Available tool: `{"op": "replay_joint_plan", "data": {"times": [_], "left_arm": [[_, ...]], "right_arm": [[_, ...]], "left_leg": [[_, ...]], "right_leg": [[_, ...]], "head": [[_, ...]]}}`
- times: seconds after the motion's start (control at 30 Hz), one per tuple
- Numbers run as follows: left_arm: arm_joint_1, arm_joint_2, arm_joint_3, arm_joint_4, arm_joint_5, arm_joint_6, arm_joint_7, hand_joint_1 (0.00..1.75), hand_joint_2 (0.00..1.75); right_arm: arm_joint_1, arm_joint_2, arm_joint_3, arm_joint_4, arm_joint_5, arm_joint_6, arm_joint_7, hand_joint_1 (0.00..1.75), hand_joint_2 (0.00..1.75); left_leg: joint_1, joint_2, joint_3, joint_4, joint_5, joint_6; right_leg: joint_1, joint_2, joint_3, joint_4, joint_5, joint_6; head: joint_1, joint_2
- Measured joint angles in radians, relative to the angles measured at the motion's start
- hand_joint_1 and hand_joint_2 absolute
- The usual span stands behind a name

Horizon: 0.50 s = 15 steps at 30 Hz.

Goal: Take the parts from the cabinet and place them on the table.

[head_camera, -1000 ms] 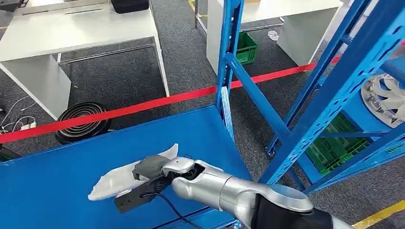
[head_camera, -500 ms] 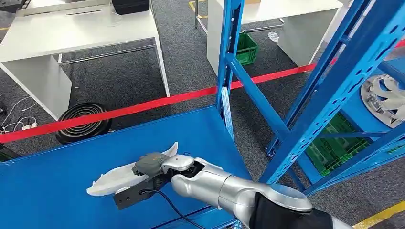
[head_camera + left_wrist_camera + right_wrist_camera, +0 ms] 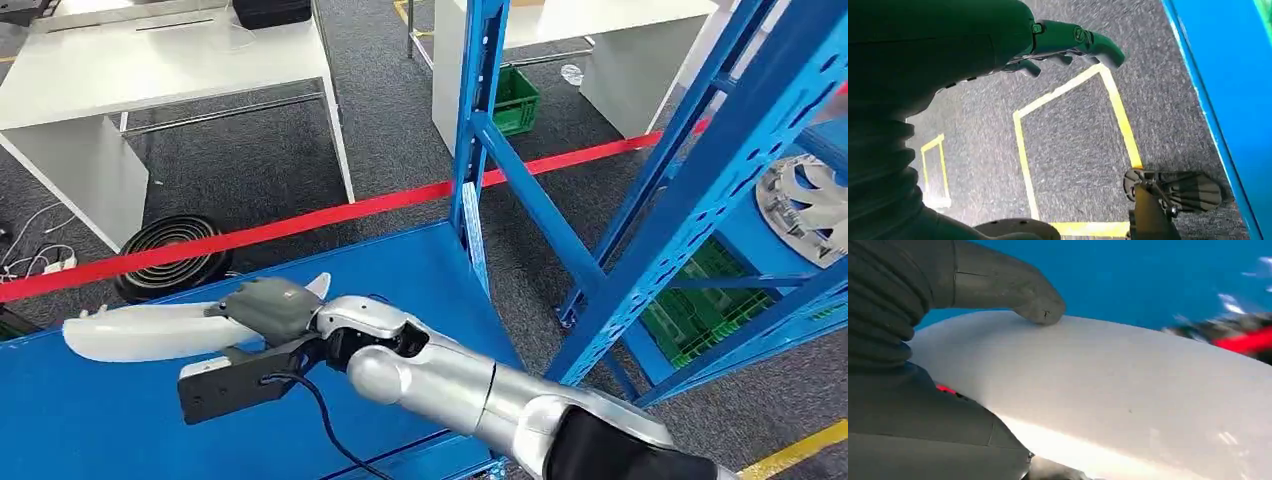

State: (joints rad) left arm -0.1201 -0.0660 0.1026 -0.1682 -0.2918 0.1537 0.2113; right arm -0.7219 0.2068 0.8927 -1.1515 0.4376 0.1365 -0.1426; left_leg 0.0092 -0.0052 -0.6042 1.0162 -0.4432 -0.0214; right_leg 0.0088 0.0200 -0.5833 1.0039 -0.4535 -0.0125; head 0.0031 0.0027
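Right hand (image 3: 268, 318) gripping white part (image 3: 140, 331) at lower left, above blue shelf (image 3: 400, 280); left hand (image 3: 1048, 42) hanging, fingers apart, holding nothing.

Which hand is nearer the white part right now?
Right. The right hand grips the white part over the blue shelf. The left hand hangs over the carpet floor, apart from it.

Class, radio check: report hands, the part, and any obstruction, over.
Right hand grips the white part above the blue shelf. Left hand hangs over the floor, fingers apart, holding nothing. Blue rack post stands beside the arm.
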Motion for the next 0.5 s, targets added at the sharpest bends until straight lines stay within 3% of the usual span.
{"op": "replay_joint_plan", "data": {"times": [0.03, 0.2, 0.23, 0.27, 0.33, 0.37, 0.4, 0.43, 0.47, 0.5], "left_arm": [[0.001, -0.002, 0.005, 0.000, 0.005, 0.004, -0.001, 0.00, 1.75], [0.002, -0.003, 0.007, 0.000, 0.005, 0.005, -0.001, 0.00, 1.75], [0.006, -0.010, 0.017, 0.000, 0.007, 0.005, -0.005, 0.00, 1.75], [0.017, -0.017, 0.029, 0.000, 0.007, 0.005, -0.005, 0.00, 1.75], [0.018, -0.025, 0.030, 0.000, -0.003, 0.000, 0.002, 0.00, 1.75], [0.018, -0.027, 0.030, 0.000, -0.007, -0.005, 0.008, 0.00, 1.75], [0.020, -0.024, 0.030, 0.000, -0.016, -0.006, 0.016, 0.00, 1.75], [0.025, -0.028, 0.029, 0.001, -0.026, -0.006, 0.022, 0.00, 1.75], [0.028, -0.027, 0.029, 0.001, -0.034, -0.006, 0.026, 0.00, 1.75], [0.030, -0.028, 0.029, 0.001, -0.042, -0.006, 0.028, 0.00, 1.75]], "right_arm": [[-0.001, 0.000, -0.006, -0.021, -0.006, 0.004, -0.006, 1.75, 1.75], [-0.002, 0.000, -0.007, -0.025, -0.007, 0.004, -0.007, 1.75, 1.75], [-0.008, -0.003, -0.020, -0.072, -0.010, 0.001, -0.023, 1.75, 1.75], [0.004, -0.018, -0.025, -0.097, -0.011, -0.003, -0.036, 1.75, 1.75], [0.006, -0.024, -0.025, -0.109, -0.018, -0.008, -0.054, 1.75, 1.75], [0.006, -0.025, -0.026, -0.116, -0.023, -0.012, -0.061, 1.75, 1.75], [0.012, -0.025, -0.026, -0.124, -0.026, -0.015, -0.067, 1.75, 1.75], [0.021, -0.030, -0.028, -0.135, -0.028, -0.018, -0.071, 1.75, 1.75], [0.028, -0.033, -0.031, -0.140, -0.029, -0.019, -0.072, 1.75, 1.75], [0.036, -0.036, -0.032, -0.145, -0.030, -0.019, -0.073, 1.75, 1.75]], "left_leg": [[0.001, 0.001, 0.003, -0.010, 0.006, 0.004], [0.002, 0.001, 0.005, -0.016, 0.010, 0.005], [0.017, 0.010, 0.014, -0.046, 0.031, 0.015], [0.021, 0.013, -0.005, -0.040, 0.038, 0.004], [0.035, 0.013, -0.025, -0.024, 0.044, -0.011], [0.039, 0.013, -0.034, -0.013, 0.044, -0.021], [0.038, 0.011, -0.041, -0.009, 0.047, -0.033], [0.036, 0.009, -0.039, -0.005, 0.047, -0.043], [0.036, 0.007, -0.042, 0.002, 0.052, -0.050], [0.037, 0.006, -0.044, -0.004, 0.059, -0.058]], "right_leg": [[0.002, 0.001, 0.002, -0.003, 0.002, 0.004], [0.004, 0.002, 0.002, -0.004, 0.003, 0.005], [0.001, -0.005, -0.030, 0.076, -0.073, 0.015], [-0.022, -0.008, -0.117, 0.301, -0.168, 0.039], [-0.037, -0.016, -0.014, 0.132, -0.084, 0.056], [-0.046, -0.020, 0.049, 0.032, -0.060, 0.065], [-0.035, -0.015, 0.052, 0.031, -0.075, 0.064], [-0.033, -0.008, 0.038, 0.041, -0.048, 0.046], [-0.038, -0.008, 0.036, 0.031, -0.063, 0.037], [-0.035, -0.005, 0.029, 0.042, -0.061, 0.029]], "head": [[0.000, 0.000], [0.000, 0.000], [0.007, 0.000], [0.007, 0.000], [0.007, 0.000], [0.007, 0.000], [0.008, 0.000], [0.010, 0.000], [0.009, 0.000], [0.006, 0.000]]}}
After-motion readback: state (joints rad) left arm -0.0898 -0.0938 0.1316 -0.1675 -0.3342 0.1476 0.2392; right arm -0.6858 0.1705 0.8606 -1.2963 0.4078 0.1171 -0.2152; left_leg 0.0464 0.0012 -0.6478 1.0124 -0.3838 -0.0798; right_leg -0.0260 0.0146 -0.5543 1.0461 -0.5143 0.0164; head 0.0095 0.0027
